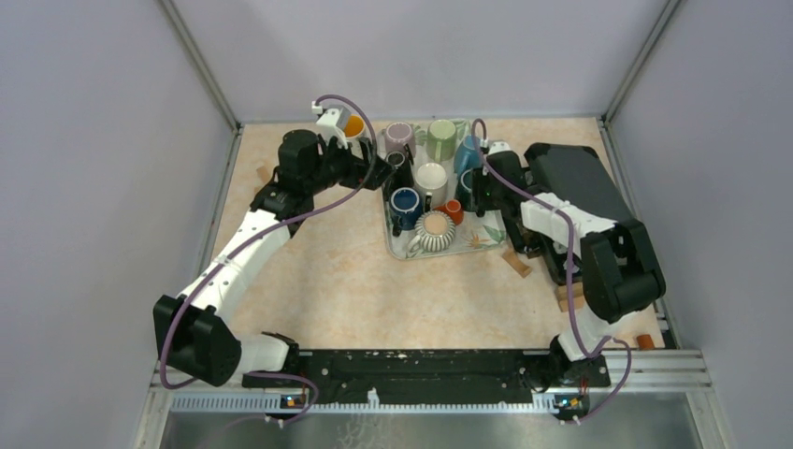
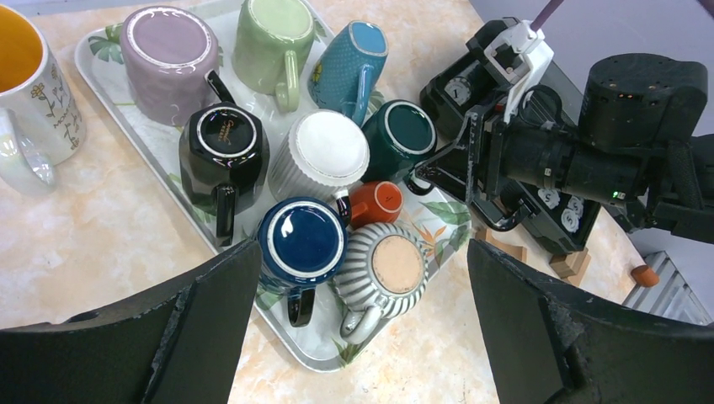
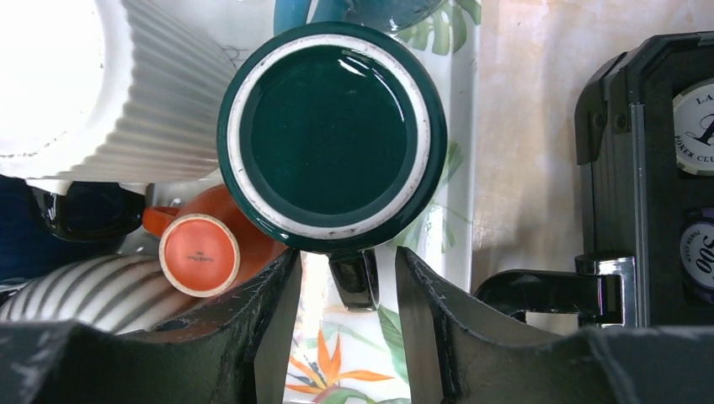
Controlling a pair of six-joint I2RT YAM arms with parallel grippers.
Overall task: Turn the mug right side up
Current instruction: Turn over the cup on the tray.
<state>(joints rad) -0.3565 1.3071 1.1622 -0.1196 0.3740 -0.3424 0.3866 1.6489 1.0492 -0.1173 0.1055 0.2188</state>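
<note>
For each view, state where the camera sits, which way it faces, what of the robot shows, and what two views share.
Top external: above and behind, looking down; left arm, right arm and tray show.
Left wrist: looks across the tray at the right arm; left gripper open below.
Right wrist: straight down on the dark green mug; right gripper flanks its handle.
Shared: both wrist views show that mug.

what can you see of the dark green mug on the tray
The dark green mug, glossy and ceramic-looking, stands upside down on the leaf-printed tray near its right edge, its base up with a pale foot ring. Its handle lies inside the closing right hand, untouched. A white ribbed mug and orange cup stand close beside it.
</note>
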